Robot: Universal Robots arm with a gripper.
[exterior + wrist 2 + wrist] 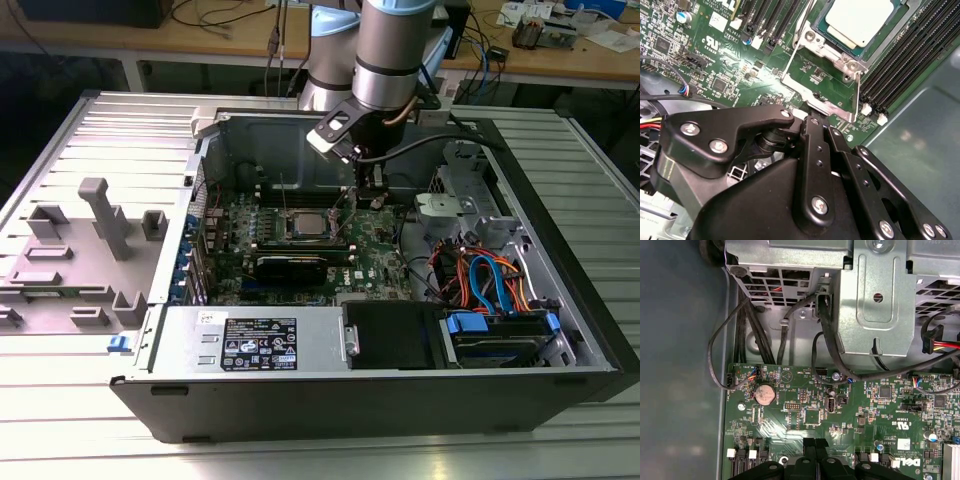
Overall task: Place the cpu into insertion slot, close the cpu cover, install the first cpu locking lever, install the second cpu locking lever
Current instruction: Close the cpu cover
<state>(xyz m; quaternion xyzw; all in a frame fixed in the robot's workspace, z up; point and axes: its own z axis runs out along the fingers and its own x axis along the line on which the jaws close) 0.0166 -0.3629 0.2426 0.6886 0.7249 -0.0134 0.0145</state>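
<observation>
CPU (860, 20) seated, framed by cpu cover (832, 54), upper right of second wrist view; gripper (810, 119) clenched empty just beside cover's corner, so a slip could gouge motherboard (730, 65).

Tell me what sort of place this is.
Probably a robotics lab bench: a robot arm reaches into an open computer case on a ribbed metal table, with a wooden workbench strewn with cables behind.
</observation>
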